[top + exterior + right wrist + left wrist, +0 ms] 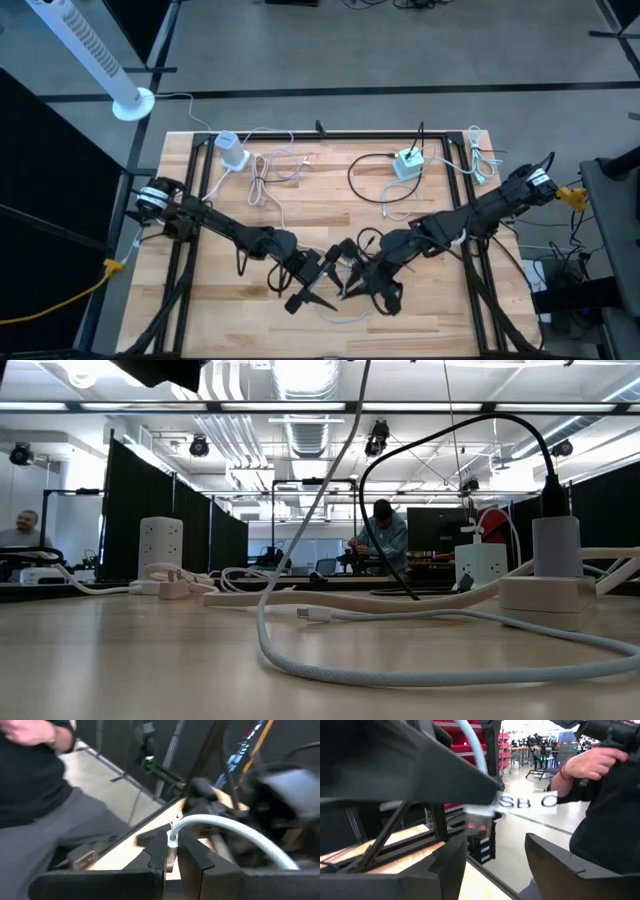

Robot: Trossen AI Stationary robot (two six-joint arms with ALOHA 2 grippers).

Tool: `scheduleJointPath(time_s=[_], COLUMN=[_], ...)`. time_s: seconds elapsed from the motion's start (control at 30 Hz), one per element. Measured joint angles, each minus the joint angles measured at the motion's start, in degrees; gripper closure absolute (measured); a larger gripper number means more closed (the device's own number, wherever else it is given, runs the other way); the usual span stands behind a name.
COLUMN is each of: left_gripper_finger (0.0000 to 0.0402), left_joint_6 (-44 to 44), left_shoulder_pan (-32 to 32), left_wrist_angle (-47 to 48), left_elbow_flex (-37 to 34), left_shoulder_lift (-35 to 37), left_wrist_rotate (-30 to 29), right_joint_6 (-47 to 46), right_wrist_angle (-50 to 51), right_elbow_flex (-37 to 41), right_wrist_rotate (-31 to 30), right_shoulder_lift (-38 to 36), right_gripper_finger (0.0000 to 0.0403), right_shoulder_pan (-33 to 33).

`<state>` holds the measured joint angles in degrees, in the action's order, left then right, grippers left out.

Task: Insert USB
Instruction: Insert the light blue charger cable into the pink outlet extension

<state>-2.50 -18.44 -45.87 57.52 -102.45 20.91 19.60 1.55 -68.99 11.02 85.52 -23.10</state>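
You are pinching the white USB cable's plug (pixel 171 851) in the right end effector (pixel 173 865). Directly opposite, your left end effector (pixel 495 865) is standing parted and empty. With nothing steadying the plug, it could twist and slip.

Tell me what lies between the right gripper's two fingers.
In the right wrist view, the right gripper pinches the white cable by its plug; nothing else sits there.
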Motion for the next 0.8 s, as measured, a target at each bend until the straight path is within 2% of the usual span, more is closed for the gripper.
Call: scheduleJointPath(time_s=[0.37, 0.8], left_gripper_finger=[0.0277, 0.0325], left_joint_6=[-0.2, -0.5], left_shoulder_pan=[0.1, 0.1], left_wrist_angle=[-2.3, -3.3], left_elbow_flex=[0.0, 0.0], left_shoulder_lift=[0.0, 0.0], left_wrist_rotate=[-0.2, -0.2], right_joint_6=[-1.0, -2.3], right_wrist_angle=[0.3, 0.9], right_elbow_flex=[0.0, 0.1], right_wrist_rotate=[1.1, 1.4], right_shoulder_lift=[0.0, 0.0], right_gripper_finger=[0.0388, 0.0388], right_shoulder_pan=[0.1, 0.0])
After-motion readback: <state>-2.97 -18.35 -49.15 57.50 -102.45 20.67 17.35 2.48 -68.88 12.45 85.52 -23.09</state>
